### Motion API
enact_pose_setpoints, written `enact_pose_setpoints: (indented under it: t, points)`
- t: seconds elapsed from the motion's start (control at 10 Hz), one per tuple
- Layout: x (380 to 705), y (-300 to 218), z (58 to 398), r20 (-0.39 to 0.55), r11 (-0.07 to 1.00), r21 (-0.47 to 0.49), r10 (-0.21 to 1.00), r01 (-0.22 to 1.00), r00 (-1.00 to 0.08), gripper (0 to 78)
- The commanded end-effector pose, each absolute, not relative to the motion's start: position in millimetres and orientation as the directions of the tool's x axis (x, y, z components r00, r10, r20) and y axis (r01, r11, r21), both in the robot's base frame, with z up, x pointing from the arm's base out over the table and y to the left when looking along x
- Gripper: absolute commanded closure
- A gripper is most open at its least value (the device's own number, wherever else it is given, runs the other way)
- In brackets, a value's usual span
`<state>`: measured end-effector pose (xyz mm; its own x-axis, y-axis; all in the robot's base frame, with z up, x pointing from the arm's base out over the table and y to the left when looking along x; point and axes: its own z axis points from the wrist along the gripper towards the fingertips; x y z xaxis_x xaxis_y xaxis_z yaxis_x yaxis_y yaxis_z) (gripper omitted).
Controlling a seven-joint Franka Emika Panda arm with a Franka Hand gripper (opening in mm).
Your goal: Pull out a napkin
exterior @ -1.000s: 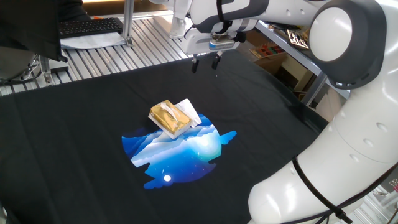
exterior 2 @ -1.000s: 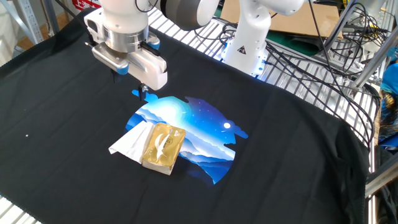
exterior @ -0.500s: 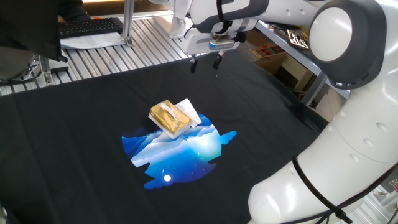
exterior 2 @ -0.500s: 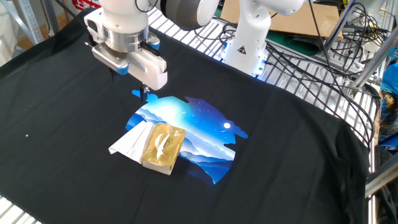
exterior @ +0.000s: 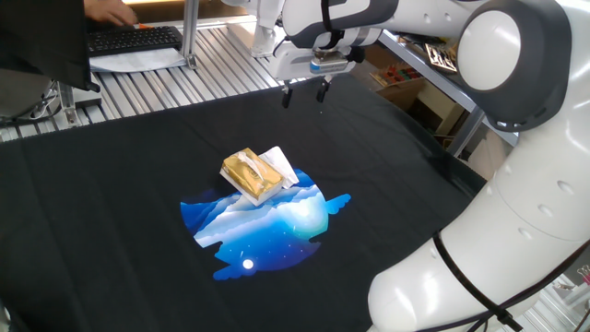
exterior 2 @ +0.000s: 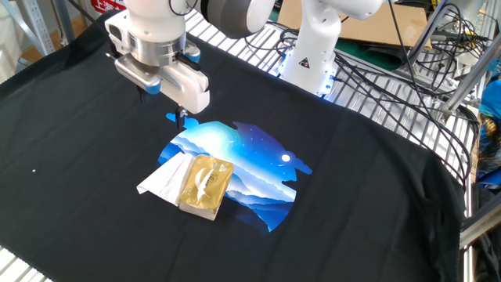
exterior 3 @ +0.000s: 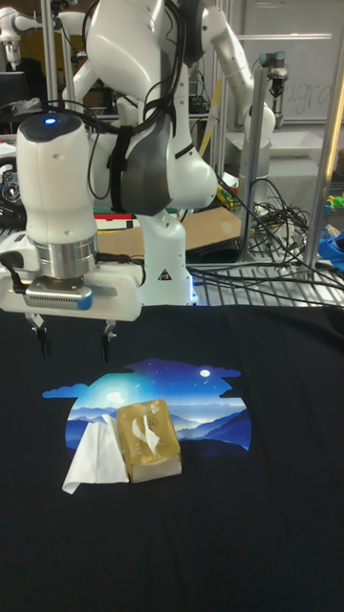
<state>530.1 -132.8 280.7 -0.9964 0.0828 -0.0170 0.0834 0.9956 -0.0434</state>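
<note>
A golden tissue pack [exterior: 249, 173] [exterior 2: 205, 183] [exterior 3: 148, 441] lies flat on the blue print of a black cloth. The napkin [exterior: 282, 163] [exterior 2: 163, 181] [exterior 3: 94, 453], a crumpled white sheet, lies on the cloth right against the pack's long side. A small white tuft shows at the pack's top slot in the tall view. My gripper [exterior: 304, 94] [exterior 2: 162, 104] [exterior 3: 74, 344] hangs above the cloth, beyond the pack on the robot-base side. It is open, with nothing between its fingers and clear of both pack and napkin.
The black cloth [exterior: 111, 184] covers a slatted metal table. A keyboard [exterior: 134, 39] with a person's hand at it sits at the far corner. The robot base [exterior 2: 313, 51] and a tangle of cables [exterior 2: 407, 70] stand at the cloth's edge.
The arm, pack and napkin have not moved. Only the person's hand at the keyboard has shifted.
</note>
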Motion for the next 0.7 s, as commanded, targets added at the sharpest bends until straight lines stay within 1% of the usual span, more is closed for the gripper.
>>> enact_pose_setpoints:
  t: [0.1, 0.7]
  points:
    - [531.0, -133.3, 282.5, -0.021, 0.996, -0.04, 0.085, 0.086, -0.996, 0.1]
    - [531.0, -133.3, 282.5, -0.025, 0.995, -0.039, 0.087, 0.088, -0.996, 0.1]
